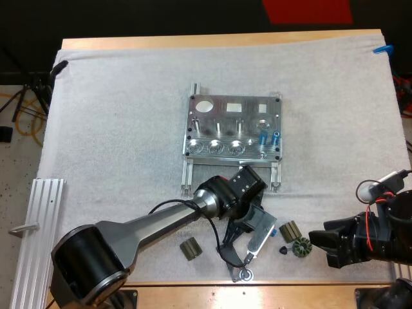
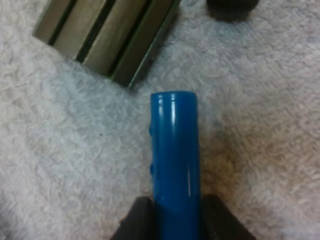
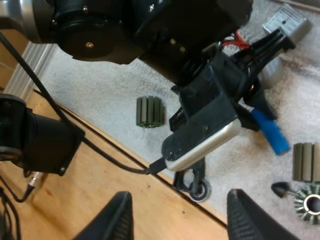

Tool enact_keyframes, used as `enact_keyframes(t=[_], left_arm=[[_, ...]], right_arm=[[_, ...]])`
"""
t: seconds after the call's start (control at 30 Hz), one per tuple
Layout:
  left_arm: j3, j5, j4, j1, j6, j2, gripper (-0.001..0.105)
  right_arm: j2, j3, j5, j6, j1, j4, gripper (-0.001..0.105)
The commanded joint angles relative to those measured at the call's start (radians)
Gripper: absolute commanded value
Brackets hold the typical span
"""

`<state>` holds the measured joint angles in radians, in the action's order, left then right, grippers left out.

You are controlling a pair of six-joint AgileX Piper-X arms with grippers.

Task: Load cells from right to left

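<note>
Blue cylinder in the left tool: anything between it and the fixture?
Nothing visible. The blue cylinder, clamped in the left tool, is over bare mat. Ahead is only the fixture's own rail. The small dark parts lie off that path.

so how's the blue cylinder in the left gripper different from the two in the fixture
The held blue cylinder is clamped in the left gripper, off the fixture; the two loaded cylinders sit in its right-hand slots. The held one is tilted over the mat; the loaded two stand upright. All are blue.
</note>
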<state>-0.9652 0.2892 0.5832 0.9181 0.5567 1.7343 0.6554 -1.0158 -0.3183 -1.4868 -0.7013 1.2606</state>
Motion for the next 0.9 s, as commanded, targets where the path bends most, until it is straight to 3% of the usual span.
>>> enact_keyframes(t=[0.0, 0.3, 0.4, 0.67, 0.87], left_arm=[[0.002, -0.022, 0.048, 0.016, 0.024, -0.013, 0.003], [0.002, -0.030, 0.080, 0.039, 0.188, -0.117, 0.003], [0.002, -0.045, 0.098, 0.039, 0.195, -0.159, 0.003], [0.002, -0.155, 0.145, 0.037, 0.232, -0.299, 0.003], [0.002, -0.162, 0.156, 0.037, 0.232, -0.406, 0.003]], right_arm=[[-0.001, -0.009, 0.019, -0.043, 0.000, 0.001, 0.043], [-0.001, -0.005, 0.163, -0.056, 0.000, 0.001, 0.043], [-0.001, -0.005, 0.231, -0.052, 0.000, 0.001, 0.043], [-0.001, -0.005, 0.238, 0.058, 0.000, -0.001, 0.043], [-0.001, -0.005, 0.231, 0.105, 0.000, -0.053, 0.044]])
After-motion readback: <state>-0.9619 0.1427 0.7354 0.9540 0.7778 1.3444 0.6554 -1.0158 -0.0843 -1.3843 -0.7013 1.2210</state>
